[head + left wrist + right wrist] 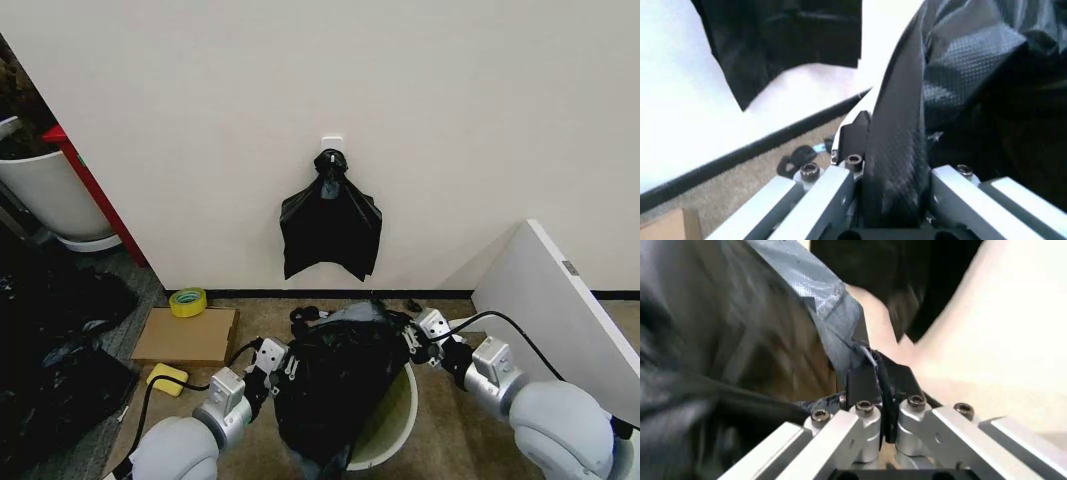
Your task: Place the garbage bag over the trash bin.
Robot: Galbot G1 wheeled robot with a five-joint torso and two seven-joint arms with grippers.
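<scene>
Crinkled, glossy black plastic of the garbage bag (335, 385) hangs stretched between the left gripper (283, 362) and right gripper (412, 333), each clamped tight on an edge, draping across the smooth round cream-white trash bin (398, 432) on the carpet below.

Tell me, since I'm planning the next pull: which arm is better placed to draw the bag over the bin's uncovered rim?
Probably the right. The right gripper, shut on the garbage bag, sits by the bin's bare rim; the left gripper grips the draped side.
</scene>
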